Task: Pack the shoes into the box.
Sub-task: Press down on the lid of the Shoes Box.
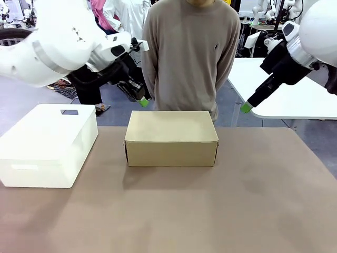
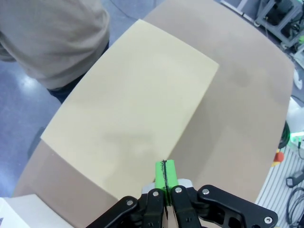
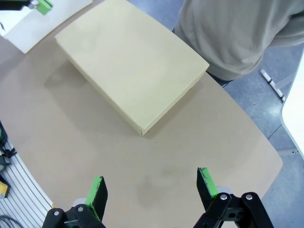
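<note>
1. Cardboard box [image 1: 171, 138] sits upright in the middle of the table [image 1: 237, 211], closed up, just in front of the person [image 1: 192, 52].
2. Left gripper [image 2: 165, 173] hangs above the box's near left corner, pads pressed together, holding nothing.
3. Right gripper [image 3: 151, 187] is up off to the right, fingers spread wide, empty.
4. White plastic box [image 1: 47, 145] sits left of it.

From my station, the box [image 1: 171, 138] sits with its lid shut, so I cannot see its contents. The person's [image 1: 192, 55] hands are hidden behind the back, and the frame edge crops the head. The white plastic box [image 1: 46, 145] is cut at the front view's left edge.
</note>
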### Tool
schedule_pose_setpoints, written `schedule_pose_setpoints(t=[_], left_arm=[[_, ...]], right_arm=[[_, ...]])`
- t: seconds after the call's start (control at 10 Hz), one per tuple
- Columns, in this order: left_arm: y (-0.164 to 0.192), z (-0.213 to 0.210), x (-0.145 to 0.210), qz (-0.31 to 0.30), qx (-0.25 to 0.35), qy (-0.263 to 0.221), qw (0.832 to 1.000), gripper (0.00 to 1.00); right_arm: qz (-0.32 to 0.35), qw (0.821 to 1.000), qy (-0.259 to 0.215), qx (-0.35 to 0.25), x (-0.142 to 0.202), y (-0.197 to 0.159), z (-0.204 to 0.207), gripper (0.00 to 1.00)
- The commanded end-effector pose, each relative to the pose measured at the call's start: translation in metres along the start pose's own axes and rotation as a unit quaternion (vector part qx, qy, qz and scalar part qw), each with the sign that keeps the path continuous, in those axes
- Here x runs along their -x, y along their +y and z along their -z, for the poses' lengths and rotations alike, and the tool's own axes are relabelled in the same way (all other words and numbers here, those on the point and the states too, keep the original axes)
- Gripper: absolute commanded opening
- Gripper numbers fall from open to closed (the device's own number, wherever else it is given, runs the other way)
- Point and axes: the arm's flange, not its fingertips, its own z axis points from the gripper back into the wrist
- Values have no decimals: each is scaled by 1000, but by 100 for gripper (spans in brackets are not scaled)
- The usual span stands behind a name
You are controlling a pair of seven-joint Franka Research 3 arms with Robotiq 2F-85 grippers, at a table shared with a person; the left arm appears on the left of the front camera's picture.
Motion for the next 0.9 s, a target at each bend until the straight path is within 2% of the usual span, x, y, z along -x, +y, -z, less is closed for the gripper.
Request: schedule_pose_setpoints(t=[0.0, 0.5, 0.6, 0.8], left_arm=[[2, 14, -15, -20, -15, 4, 1000, 0], [13, 56, -40, -52, -10, 27, 998, 0], [14, 61, -46, -51, -17, 33, 998, 0], [14, 71, -64, -37, -30, 56, 997, 0]], right_arm=[[14, 999, -23, 22, 9, 9, -4, 100], [16, 997, -69, 27, 17, 13, -9, 100], [2, 999, -42, 20, 11, 8, -12, 100], [2, 999, -42, 20, 11, 8, -12, 100]])
